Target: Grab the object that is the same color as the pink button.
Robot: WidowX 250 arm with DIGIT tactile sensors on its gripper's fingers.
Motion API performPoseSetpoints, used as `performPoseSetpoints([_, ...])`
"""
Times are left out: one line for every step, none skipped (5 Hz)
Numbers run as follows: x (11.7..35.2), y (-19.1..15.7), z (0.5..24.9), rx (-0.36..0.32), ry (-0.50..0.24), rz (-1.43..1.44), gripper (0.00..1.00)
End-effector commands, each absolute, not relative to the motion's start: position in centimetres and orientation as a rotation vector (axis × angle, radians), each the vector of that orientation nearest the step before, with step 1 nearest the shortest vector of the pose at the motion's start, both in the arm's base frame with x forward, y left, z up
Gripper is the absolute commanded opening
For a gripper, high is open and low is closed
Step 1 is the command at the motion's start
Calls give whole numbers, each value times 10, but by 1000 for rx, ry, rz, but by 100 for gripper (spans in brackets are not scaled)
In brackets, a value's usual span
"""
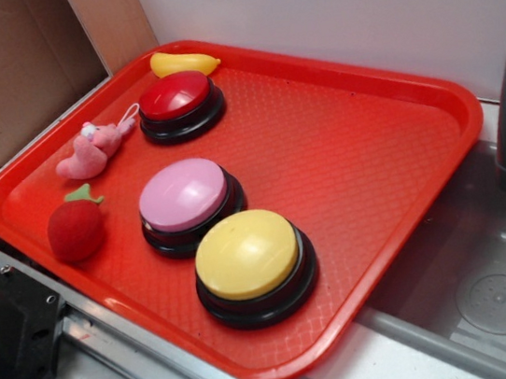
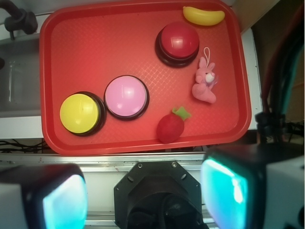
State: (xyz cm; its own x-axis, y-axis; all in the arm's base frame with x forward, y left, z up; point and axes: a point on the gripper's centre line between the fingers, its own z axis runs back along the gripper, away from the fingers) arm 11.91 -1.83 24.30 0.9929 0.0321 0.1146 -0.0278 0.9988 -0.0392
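Scanning the wrist view left to right across the red tray [image 2: 52, 57], a yellow button [image 2: 79, 113] comes first, then the pink button [image 2: 126, 96], a red strawberry plush [image 2: 170, 127], a red button [image 2: 178, 42] with a yellow banana [image 2: 204, 15] behind it, and the small pink plush animal [image 2: 204, 82] near the tray's right edge. The toy's long axis runs roughly up and down the picture, string loop toward the far rim. The gripper [image 2: 143, 195] hangs high above the tray's near edge, pads spread wide and empty. The toy lies ahead and to the right, well apart, so I judge the reach must go forward-right, then down.
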Motion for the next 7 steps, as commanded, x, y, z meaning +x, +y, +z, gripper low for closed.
performPoseSetpoints([119,-18,243,-38,-115,30,100])
performPoseSetpoints([134,4,226,-64,-141,170,100])
performPoseSetpoints([151,29,202,-69,-165,292,100])
performPoseSetpoints([169,59,167,-123,-171,310,100])
performPoseSetpoints([184,81,139,-88,-174,377,100])
performPoseSetpoints([191,102,110,-63,-168,405,100])
performPoseSetpoints([196,111,78,-28,-151,358,100])
